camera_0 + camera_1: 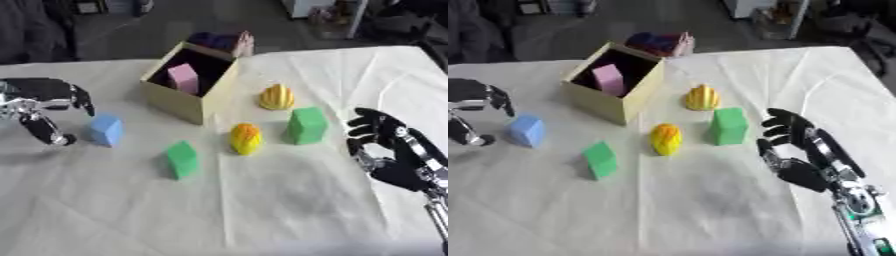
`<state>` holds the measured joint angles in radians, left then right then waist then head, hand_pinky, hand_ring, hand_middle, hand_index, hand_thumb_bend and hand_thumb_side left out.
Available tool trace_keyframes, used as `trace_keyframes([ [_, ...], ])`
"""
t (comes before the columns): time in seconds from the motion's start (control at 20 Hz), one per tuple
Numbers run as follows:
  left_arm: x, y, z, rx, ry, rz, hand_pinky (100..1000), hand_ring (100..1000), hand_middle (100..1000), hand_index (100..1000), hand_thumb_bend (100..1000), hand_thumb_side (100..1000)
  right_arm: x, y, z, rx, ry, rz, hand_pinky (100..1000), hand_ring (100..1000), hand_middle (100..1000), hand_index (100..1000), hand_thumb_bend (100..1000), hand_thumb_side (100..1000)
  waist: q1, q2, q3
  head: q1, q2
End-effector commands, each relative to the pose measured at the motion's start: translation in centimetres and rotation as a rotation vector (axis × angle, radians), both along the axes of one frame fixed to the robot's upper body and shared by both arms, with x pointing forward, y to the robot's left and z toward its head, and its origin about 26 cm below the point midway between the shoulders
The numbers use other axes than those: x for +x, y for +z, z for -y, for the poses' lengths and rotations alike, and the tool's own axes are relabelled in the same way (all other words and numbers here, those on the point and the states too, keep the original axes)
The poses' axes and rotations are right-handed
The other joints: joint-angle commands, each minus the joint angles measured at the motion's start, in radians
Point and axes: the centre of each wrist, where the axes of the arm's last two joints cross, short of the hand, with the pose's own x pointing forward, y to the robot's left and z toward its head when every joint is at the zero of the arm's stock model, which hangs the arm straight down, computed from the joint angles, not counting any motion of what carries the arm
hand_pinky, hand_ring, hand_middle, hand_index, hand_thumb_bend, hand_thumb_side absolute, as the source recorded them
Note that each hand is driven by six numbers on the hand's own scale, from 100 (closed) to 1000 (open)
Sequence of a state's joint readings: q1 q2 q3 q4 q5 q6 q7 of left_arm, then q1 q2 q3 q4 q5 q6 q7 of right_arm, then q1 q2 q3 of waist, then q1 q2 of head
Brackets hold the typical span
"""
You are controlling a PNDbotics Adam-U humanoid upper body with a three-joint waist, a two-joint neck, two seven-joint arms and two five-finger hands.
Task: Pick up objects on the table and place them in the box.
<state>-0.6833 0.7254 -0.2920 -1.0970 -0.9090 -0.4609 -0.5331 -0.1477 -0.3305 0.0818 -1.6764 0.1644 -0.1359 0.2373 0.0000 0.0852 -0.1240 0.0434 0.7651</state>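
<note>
An open cardboard box (186, 102) stands at the table's far middle with a pink block (184, 77) inside it. On the white cloth lie a blue block (106, 129), two green blocks (182, 159) (306, 125) and two yellow-orange ridged objects (246, 138) (276, 97). My left hand (48, 97) hovers just left of the blue block, fingers and thumb spread, holding nothing. My right hand (385, 142) is at the right, beside the taller green block, fingers relaxed and apart from it.
A dark blue and pink bundle (223, 42) lies behind the box at the table's far edge. Chairs and furniture stand beyond the table. The cloth's near half is bare and creased.
</note>
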Motion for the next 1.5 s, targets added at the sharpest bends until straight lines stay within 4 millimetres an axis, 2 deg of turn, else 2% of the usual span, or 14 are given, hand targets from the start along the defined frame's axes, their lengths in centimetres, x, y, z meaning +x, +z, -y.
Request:
trace_keyframes([
  [0.05, 0.5, 1.3, -0.1, -0.011, 0.007, 0.053, 783, 760, 757, 797, 391, 147, 0.1, 0.6, 0.3, -0.005, 0.002, 0.016, 699, 744, 742, 921, 216, 310, -0.001, -0.009, -0.002, 0.001, 0.005],
  [0.4, 1.1, 0.3, 0.3, -0.045, 0.026, 0.051, 791, 772, 774, 811, 414, 159, 0.2, 0.6, 0.1, 0.001, 0.005, 0.016, 699, 743, 741, 922, 215, 311, -0.005, -0.003, -0.008, 0.001, 0.005],
  [0.5, 1.2, 0.1, 0.5, -0.059, 0.029, 0.044, 802, 794, 813, 827, 444, 171, 0.2, 0.6, 0.1, 0.003, 0.006, 0.018, 698, 742, 738, 921, 213, 312, -0.007, 0.001, -0.012, 0.003, 0.005],
  [0.8, 1.5, -1.0, 0.8, -0.095, 0.040, 0.011, 797, 788, 820, 835, 438, 161, 0.3, 0.6, 0.0, 0.009, 0.009, 0.018, 698, 741, 736, 922, 210, 314, -0.010, 0.006, -0.016, 0.006, 0.004],
  [1.0, 1.4, -1.1, 0.8, -0.112, 0.039, 0.001, 767, 721, 736, 783, 370, 115, 0.3, 0.6, 0.0, 0.010, 0.008, 0.017, 698, 741, 736, 922, 208, 315, -0.011, 0.006, -0.017, 0.006, 0.005],
  [1.05, 1.4, -1.0, 0.8, -0.117, 0.038, 0.004, 750, 674, 672, 742, 337, 100, 0.3, 0.6, 0.0, 0.010, 0.008, 0.017, 698, 741, 736, 922, 207, 316, -0.011, 0.006, -0.017, 0.006, 0.005],
  [1.3, 1.1, 1.1, 1.1, -0.171, 0.012, 0.065, 709, 580, 567, 661, 299, 100, 0.3, 0.6, 0.0, 0.009, 0.007, 0.017, 699, 741, 735, 922, 205, 317, -0.009, 0.005, -0.013, 0.004, 0.005],
  [1.5, 0.6, 3.4, 1.5, -0.234, -0.012, 0.133, 697, 558, 544, 642, 296, 100, 0.3, 0.6, 0.1, 0.006, 0.007, 0.016, 699, 741, 736, 922, 204, 318, -0.008, 0.003, -0.013, 0.002, 0.005],
])
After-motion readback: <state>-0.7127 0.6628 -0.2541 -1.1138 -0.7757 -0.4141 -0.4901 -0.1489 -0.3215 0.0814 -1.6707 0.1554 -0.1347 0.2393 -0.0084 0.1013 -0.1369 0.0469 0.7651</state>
